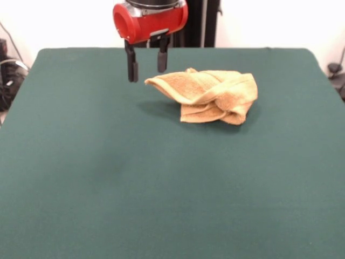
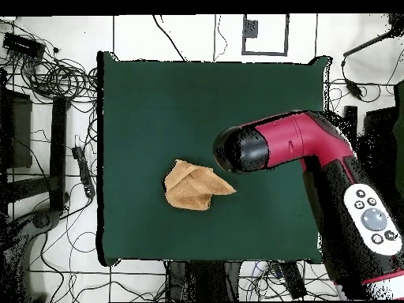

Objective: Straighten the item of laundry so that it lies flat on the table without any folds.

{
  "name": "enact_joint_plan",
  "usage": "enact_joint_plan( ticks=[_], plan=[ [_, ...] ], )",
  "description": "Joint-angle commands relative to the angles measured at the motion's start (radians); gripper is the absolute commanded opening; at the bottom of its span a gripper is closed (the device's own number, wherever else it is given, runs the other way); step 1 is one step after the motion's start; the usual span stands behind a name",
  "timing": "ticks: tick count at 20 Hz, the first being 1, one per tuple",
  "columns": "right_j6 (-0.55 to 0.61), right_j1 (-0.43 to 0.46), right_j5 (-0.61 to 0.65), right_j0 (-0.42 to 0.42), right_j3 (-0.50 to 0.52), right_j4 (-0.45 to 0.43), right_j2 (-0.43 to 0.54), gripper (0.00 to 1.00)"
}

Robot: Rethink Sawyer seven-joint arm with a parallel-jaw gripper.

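Mustard-tan terry-cloth towel (image 1: 211, 96) lies bunched in thick folds on the dark green cloth-covered desk (image 1: 161, 183), toward its far half. Just beside the towel's pointed corner hangs the red and black arm's hand (image 1: 146, 67), its two dark fingers (image 1: 131, 67) spread apart, gripping nothing.

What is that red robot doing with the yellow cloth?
The red robot arm is trying to smooth out the towel on the green table. Right now the towel is bunched up and folded over itself. The end effector hangs open just beside one pointed corner, holding nothing yet.
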Motion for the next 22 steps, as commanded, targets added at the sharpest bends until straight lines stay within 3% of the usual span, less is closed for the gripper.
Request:
enact_joint_plan(
  ticks=[1, 22],
  plan=[
    [0.017, 0.074, -0.073, 0.066, 0.046, -0.015, -0.044, 1.00],
    [0.030, 0.057, -0.115, 0.083, 0.068, 0.004, -0.077, 1.00]
  ],
)
